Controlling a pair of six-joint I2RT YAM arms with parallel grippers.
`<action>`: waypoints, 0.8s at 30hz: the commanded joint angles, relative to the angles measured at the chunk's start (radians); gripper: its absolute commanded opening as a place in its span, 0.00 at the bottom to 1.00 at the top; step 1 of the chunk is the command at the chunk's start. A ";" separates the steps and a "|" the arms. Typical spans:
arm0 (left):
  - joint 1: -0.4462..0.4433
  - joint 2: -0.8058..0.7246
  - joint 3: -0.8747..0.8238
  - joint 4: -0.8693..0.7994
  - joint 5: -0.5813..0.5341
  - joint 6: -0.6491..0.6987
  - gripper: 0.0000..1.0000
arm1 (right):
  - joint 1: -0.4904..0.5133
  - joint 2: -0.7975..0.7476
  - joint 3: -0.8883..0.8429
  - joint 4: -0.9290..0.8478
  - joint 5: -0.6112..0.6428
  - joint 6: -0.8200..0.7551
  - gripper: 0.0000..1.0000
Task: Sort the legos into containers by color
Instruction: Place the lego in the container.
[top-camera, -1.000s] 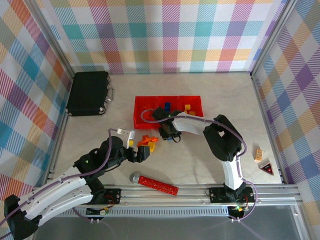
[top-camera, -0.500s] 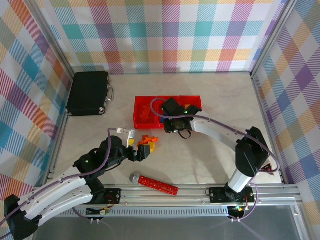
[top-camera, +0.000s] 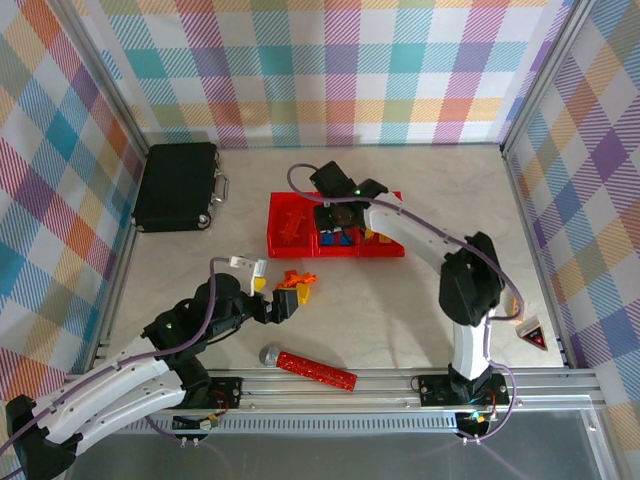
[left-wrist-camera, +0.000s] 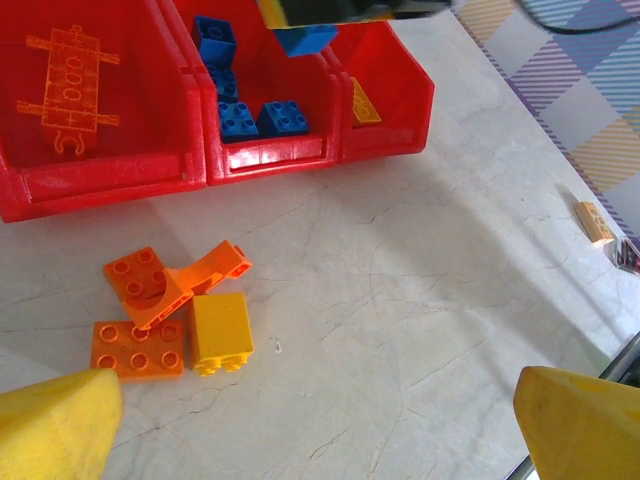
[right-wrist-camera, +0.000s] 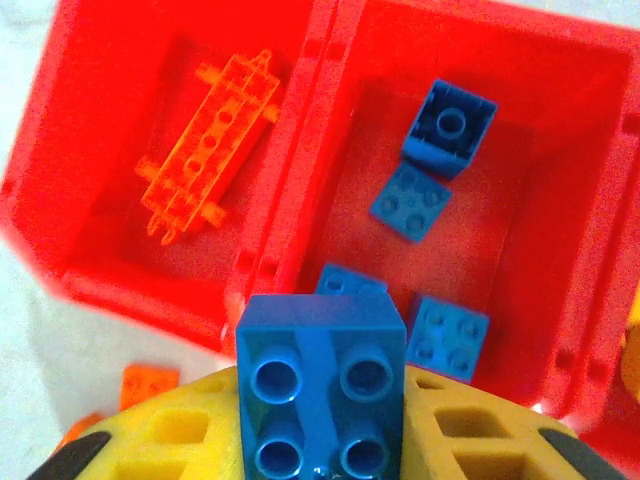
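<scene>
**Blue brick held over middle bin**

Right gripper (right-wrist-camera: 320, 440) pinches a blue 2x2 brick (right-wrist-camera: 320, 385) over the middle bin (right-wrist-camera: 490, 250). Its studs face the wrist camera; it is square, so no long axis.
Middle bin: four blue bricks (right-wrist-camera: 448, 125).
Left bin (right-wrist-camera: 100, 150): flat orange plate (right-wrist-camera: 210, 145), long axis diagonal.
Right bin (left-wrist-camera: 400, 90): yellow brick (left-wrist-camera: 365, 103).
Left gripper (left-wrist-camera: 320, 430) is spread wide over the table (left-wrist-camera: 420, 300), near the orange bricks (left-wrist-camera: 137, 345) and a loose yellow brick (left-wrist-camera: 220, 330), which touch.

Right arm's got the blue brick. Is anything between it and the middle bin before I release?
Nothing visible stands in the way. The blue brick in the right gripper hangs above the open-top middle bin. Loose blue bricks lie on its floor, with bare floor between them.
</scene>
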 joint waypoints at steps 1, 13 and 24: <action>0.008 -0.036 0.014 -0.051 -0.027 -0.015 1.00 | -0.027 0.087 0.095 -0.042 -0.009 -0.049 0.27; 0.006 -0.085 -0.003 -0.105 -0.044 -0.029 1.00 | -0.078 0.225 0.215 -0.111 -0.046 -0.035 0.57; 0.006 -0.021 -0.008 -0.069 -0.038 -0.023 1.00 | -0.075 -0.017 -0.025 -0.038 -0.141 0.009 0.68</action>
